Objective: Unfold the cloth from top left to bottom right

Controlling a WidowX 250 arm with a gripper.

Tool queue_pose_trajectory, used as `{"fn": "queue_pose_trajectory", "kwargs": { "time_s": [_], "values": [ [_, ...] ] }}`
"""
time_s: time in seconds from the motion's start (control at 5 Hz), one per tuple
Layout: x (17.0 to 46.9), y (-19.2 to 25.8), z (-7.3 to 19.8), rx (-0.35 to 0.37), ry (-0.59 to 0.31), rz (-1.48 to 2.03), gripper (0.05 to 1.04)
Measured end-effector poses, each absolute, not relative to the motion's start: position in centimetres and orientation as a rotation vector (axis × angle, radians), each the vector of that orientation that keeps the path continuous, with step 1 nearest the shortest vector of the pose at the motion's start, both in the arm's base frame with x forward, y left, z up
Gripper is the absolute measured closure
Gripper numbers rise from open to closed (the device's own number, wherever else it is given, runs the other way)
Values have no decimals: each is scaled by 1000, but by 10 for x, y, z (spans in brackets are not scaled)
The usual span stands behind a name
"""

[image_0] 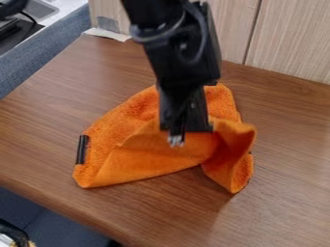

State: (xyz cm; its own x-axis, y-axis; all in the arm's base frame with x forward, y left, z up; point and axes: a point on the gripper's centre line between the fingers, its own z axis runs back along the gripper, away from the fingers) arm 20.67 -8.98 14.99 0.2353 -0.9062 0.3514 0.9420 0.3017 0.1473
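The black gripper [176, 139] hangs down over the middle of the orange cloth [135, 161], its lower end in front of the fabric. Whether it touches or holds the cloth, I cannot tell. The cloth lies crumpled and partly folded on the wooden table, with a raised fold at its right side and a corner pointing toward the front right. A black tag sits on its left edge. The arm hides part of the cloth's back and middle.
The brown wooden table [283, 202] surrounds the cloth. Behind it stands a light wood-grain panel [290, 38], with a piece of tape [106, 34] near the table's back left corner. Blue-grey fabric [48, 50] borders the left side.
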Motion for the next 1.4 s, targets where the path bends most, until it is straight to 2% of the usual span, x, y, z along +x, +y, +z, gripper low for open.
{"fn": "queue_pose_trajectory", "kwargs": {
  "time_s": [0.2,0.4,0.6,1.0,1.2,1.4],
  "values": [
    [174,-94,134,-128,-377,-1316,1029],
    [152,-93,123,-140,-385,-1330,1029],
    [136,-89,103,-151,-341,-1333,1029],
    [129,-81,81,-156,-256,-1320,1006],
    [130,-80,69,-162,-188,-1296,855],
    [133,-80,72,-147,-189,-1276,595]
  ]
}}
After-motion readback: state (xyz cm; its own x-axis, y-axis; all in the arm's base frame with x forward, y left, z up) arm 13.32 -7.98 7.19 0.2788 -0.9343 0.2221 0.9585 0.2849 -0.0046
